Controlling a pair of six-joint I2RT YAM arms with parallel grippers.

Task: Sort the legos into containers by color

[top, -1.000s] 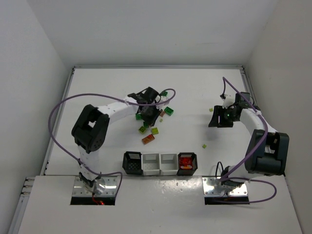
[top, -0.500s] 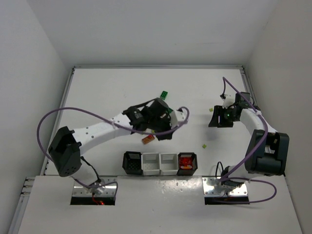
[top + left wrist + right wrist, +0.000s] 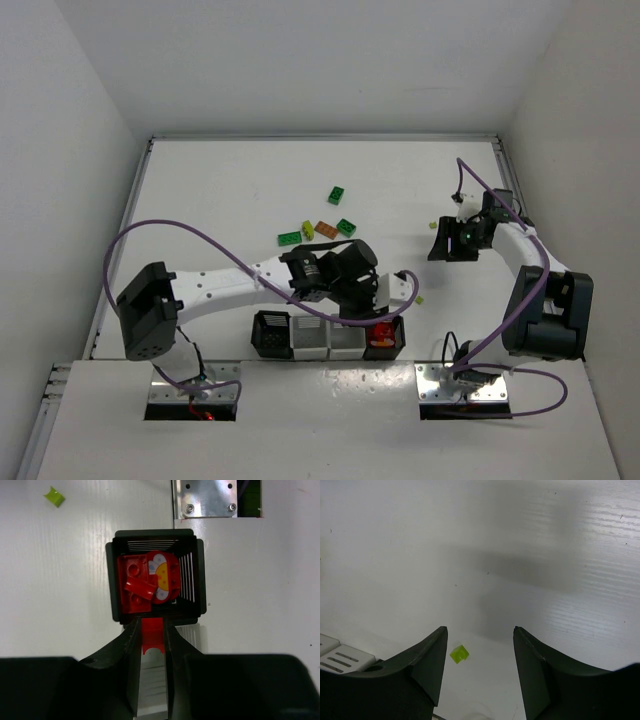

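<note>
My left gripper (image 3: 378, 312) is shut on a red brick (image 3: 152, 634) and holds it at the left edge of the right black bin (image 3: 114, 580), above it. That bin (image 3: 400, 336) holds several red bricks, among them a round one (image 3: 162, 576). The left black bin (image 3: 270, 335) and the two white bins (image 3: 308, 338) (image 3: 345, 340) stand in the same row. My right gripper (image 3: 448, 243) is open and empty at the right. In the right wrist view it (image 3: 480, 630) hovers over a tiny yellow-green brick (image 3: 459, 654).
Loose bricks lie behind the bins: dark green (image 3: 337, 194) (image 3: 346, 227) (image 3: 289, 238), orange-brown (image 3: 326, 229), yellow-green (image 3: 308, 229). Tiny yellow-green bits lie at the right (image 3: 434, 224) (image 3: 418, 298). A metal base plate (image 3: 210, 497) sits just past the black bin.
My left arm has swung from the brick pile at the back down to the row of bins, carrying the red brick. The right arm has not moved.
</note>
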